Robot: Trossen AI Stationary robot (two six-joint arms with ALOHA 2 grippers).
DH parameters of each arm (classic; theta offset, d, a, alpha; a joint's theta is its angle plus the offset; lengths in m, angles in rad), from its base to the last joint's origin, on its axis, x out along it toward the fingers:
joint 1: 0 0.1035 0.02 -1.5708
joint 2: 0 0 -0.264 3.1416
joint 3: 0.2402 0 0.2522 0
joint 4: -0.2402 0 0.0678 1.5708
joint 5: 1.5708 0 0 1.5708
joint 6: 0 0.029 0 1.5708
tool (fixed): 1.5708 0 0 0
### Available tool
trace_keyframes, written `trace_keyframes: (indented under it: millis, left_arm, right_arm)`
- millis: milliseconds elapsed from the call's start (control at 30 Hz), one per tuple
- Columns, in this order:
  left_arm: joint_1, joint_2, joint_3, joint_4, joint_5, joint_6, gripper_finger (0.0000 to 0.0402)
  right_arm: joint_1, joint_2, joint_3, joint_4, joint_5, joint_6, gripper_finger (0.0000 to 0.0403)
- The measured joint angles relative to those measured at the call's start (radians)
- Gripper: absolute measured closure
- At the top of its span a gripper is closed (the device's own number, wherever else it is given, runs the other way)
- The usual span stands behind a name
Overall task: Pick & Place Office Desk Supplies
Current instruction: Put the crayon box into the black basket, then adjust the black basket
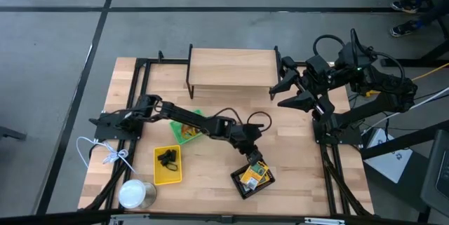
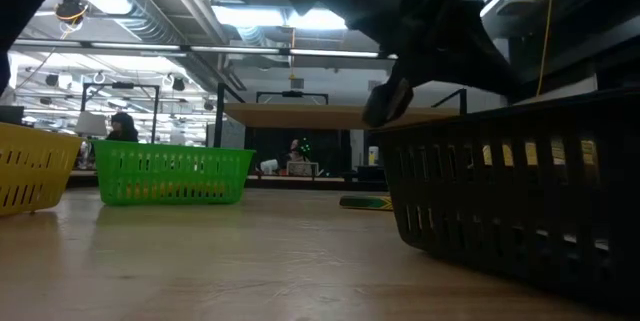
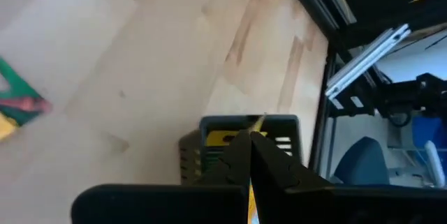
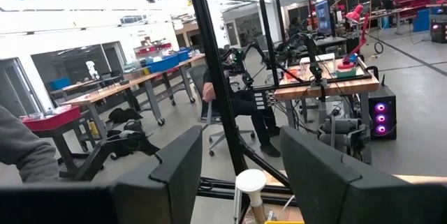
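Pale wooden surface carried raised wooden shelf at far edge, white round can and white cord at near left corner. Three rectangular slotted trays: green plastic tray partly under left arm, yellow plastic tray holding black clips, black mesh tray holding yellow-orange-green printed boxes. Left gripper clenched, holding a yellow printed box by its edge, over black tray. Right gripper parked beside shelf, fingers spread, holding nothing.

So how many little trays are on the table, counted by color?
Green tray: 1
Yellow tray: 1
Black mesh tray: 1
Total: 3 trays
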Motion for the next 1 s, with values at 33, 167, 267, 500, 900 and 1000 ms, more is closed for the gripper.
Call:
trace_keyframes:
  millis: [33,167,267,500,900,1000]
  left_arm:
    - [-0.004,0.006,0.0,0.006,-0.001,-0.006,0.0399]
    - [-0.007,0.028,0.0,0.007,-0.006,-0.022,0.0401]
    - [-0.005,0.037,0.0,0.018,0.0,-0.04,0.0399]
    - [-0.011,0.063,0.0,0.024,0.065,-0.067,0.04]
    - [-0.044,0.08,0.0,0.02,0.17,-0.088,0.0399]
    - [-0.044,0.086,0.0,0.022,0.174,-0.106,0.0401]
  right_arm:
    - [0.0,0.0,0.0,0.0,0.0,-0.001,0.0208]
    - [0.0,0.005,0.0,0.0,0.0,-0.005,0.0208]
    - [0.0,0.012,0.0,0.002,0.0,-0.004,0.0208]
    - [0.0,0.021,-0.001,0.0,0.0,0.0,0.0208]
    - [0.0,0.021,-0.001,0.0,0.0,0.004,0.0208]
    - [0.0,0.021,-0.001,0.0,0.0,0.011,0.0208]
